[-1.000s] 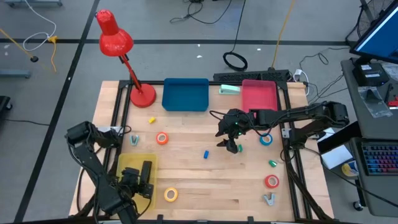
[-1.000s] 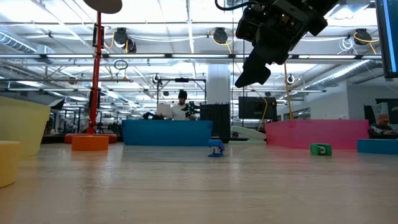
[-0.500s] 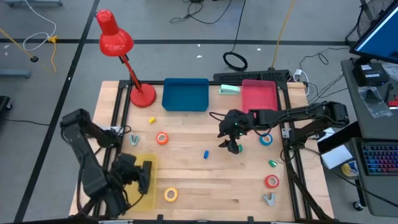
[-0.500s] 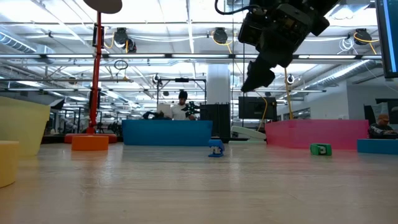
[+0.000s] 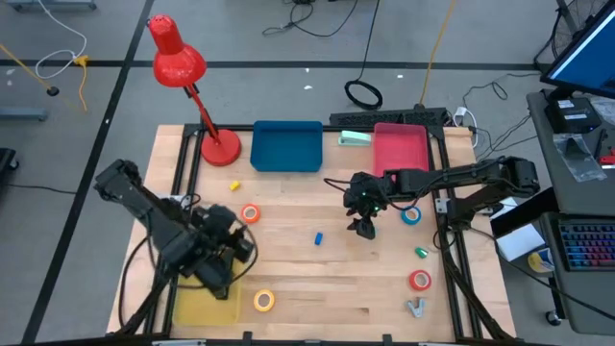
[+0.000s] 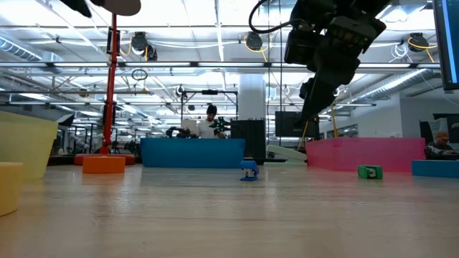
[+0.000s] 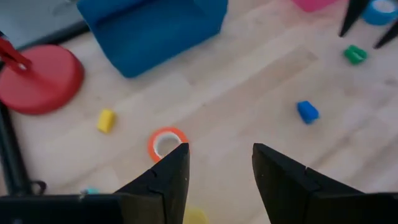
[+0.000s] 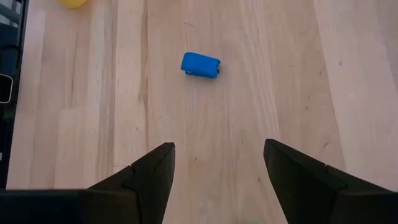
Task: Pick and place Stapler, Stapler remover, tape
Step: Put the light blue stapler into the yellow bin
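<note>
Four tape rolls lie flat on the table: orange (image 5: 251,214), yellow (image 5: 264,301), blue (image 5: 411,215) and red (image 5: 420,280). A grey staple remover (image 5: 415,308) sits near the right near corner. A pale green stapler-like object (image 5: 354,138) lies at the far edge between the trays. My left gripper (image 5: 240,248) hovers open just short of the orange roll (image 7: 166,142), touching nothing. My right gripper (image 5: 363,228) hangs open above mid-table, fingers pointing down, right of a small blue bit (image 8: 200,65).
A blue tray (image 5: 286,146) and a pink tray (image 5: 400,146) stand at the far edge, and a yellow tray (image 5: 207,298) at the near left. A red lamp (image 5: 219,146) stands far left. Small yellow (image 5: 234,185), blue (image 5: 318,237) and green (image 5: 421,252) bits lie scattered on the table.
My left arm has swung from the near left corner over the yellow tray toward the table's middle, ending beside the orange roll. My right gripper has shifted slightly toward the table's right and tipped from a slant to pointing more steeply down.
</note>
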You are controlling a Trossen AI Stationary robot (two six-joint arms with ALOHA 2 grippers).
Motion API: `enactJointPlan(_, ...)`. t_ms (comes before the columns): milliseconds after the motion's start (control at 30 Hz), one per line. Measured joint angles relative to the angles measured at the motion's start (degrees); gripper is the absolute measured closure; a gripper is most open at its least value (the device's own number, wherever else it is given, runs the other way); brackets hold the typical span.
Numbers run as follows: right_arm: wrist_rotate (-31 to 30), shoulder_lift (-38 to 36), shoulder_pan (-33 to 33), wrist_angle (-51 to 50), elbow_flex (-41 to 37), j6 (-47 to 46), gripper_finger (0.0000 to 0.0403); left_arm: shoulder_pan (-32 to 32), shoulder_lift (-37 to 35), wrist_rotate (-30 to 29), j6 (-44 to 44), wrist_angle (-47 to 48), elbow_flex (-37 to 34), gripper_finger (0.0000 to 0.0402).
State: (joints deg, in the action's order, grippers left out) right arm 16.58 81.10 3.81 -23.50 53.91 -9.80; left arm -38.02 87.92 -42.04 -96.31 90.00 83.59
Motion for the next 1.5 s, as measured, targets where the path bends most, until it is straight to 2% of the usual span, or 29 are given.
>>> enactJointPlan(333, 0.0, 0.0, 0.0, -4.9, 0.0, -0.3, 0.0165, 9.1, 0.0, 0.0, 10.9, -0.2, 0.0, 0.0229)
enactJointPlan(500, -0.2, 0.0, 0.0, -9.1, 0.0, -2.7, 0.0165, 11.4, 0.0, 0.0, 16.1, -1.0, 0.0, 0.0229)
enactJointPlan(800, -3.1, 0.0, 0.0, -16.8, 0.0, -2.4, 0.0165, 14.5, 0.0, 1.8, 26.8, -8.4, 0.0, 0.0229)
enactJointPlan(1367, -3.4, 0.0, 0.0, -17.5, 0.0, -0.2, 0.0165, 20.2, 0.0, 8.1, 41.9, -17.3, 0.0, 0.0229)
enactJointPlan(1500, -8.5, -1.5, 0.0, -17.1, 0.0, 0.1, 0.0165, 21.7, 0.0, 9.3, 44.1, -17.4, 0.0, 0.0229)
